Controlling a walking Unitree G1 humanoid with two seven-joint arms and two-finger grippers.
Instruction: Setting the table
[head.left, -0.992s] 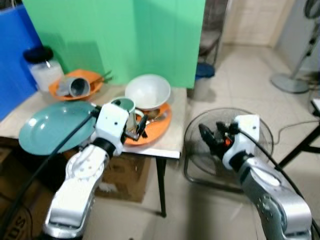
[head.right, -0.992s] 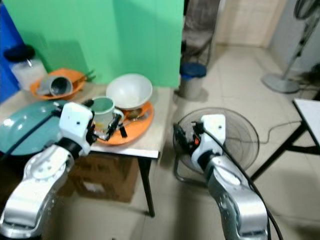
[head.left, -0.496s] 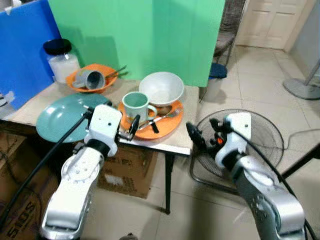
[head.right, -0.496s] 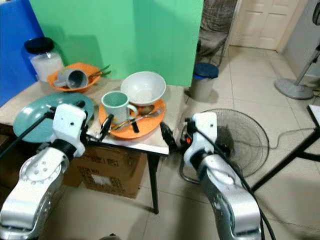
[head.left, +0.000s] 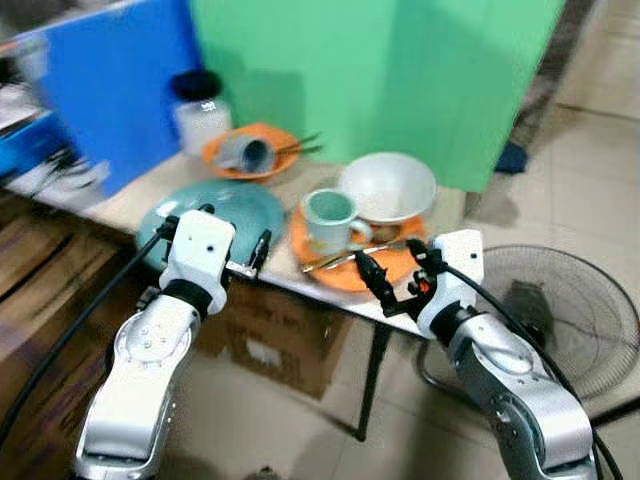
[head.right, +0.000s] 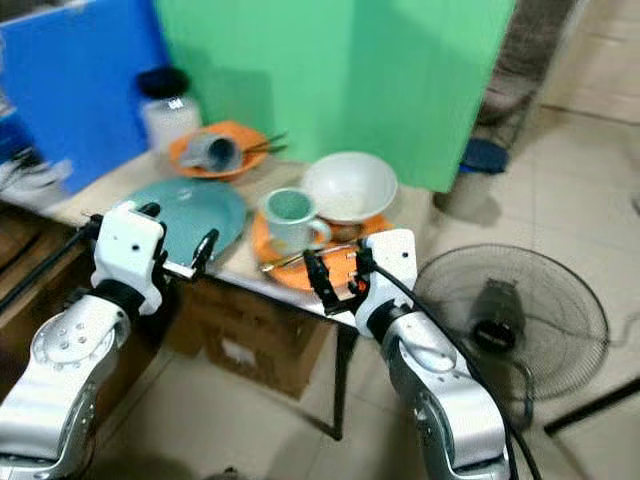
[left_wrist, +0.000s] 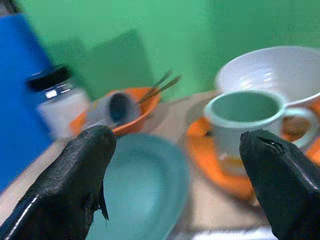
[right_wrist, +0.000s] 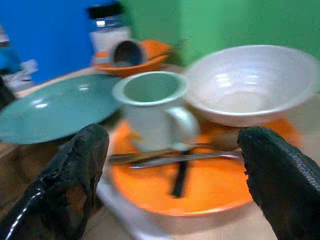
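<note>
Both grippers spread before green mug (head.left: 328, 216), jar label (head.left: 203, 106) seemingly unreadable

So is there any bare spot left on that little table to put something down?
Barely. A bare strip of tabletop lies between the small orange plate holding a tipped grey cup and the white bowl. Elsewhere it is crowded: teal plate, big orange plate with green mug and cutlery.
</note>
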